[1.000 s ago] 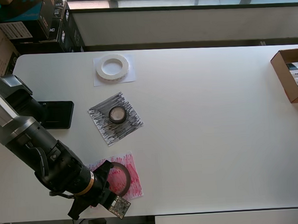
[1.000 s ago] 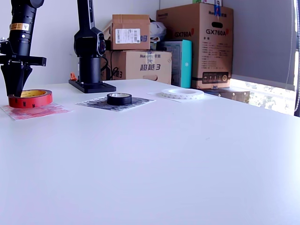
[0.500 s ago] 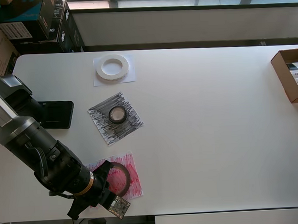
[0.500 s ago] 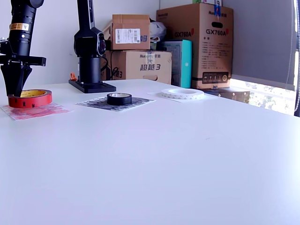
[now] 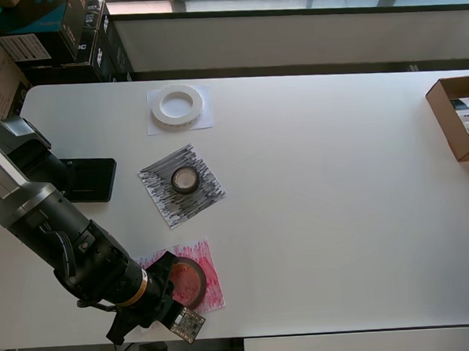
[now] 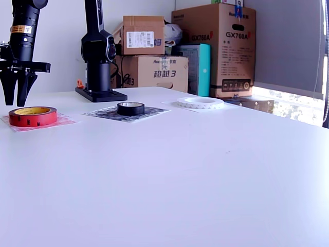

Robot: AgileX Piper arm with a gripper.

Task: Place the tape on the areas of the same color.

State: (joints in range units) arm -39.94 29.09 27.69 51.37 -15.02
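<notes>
The dark red roll (image 5: 190, 282) lies flat on the red scribbled sheet (image 5: 214, 285) near the table's front edge. It also shows in the exterior view (image 6: 32, 117), on the red sheet (image 6: 57, 122). My gripper (image 6: 16, 93) hangs just above the roll, open and empty, with its fingertips clear of the roll. In the overhead view my gripper (image 5: 168, 281) is mostly hidden under the wrist. The small black roll (image 5: 184, 179) sits on the black scribbled sheet (image 5: 206, 197). The white ring (image 5: 162, 109) sits on the white sheet (image 5: 205, 120).
The arm's black base (image 5: 85, 179) stands at the overhead view's left. An open cardboard box (image 5: 454, 125) sits at the table's right edge. Stacked cartons (image 6: 154, 56) stand behind the table in the exterior view. The red sheet lies close to the table's front edge.
The gripper has opened and let go of the red roll. The roll has dropped from slightly raised to flat on the red sheet. The arm has barely moved.
</notes>
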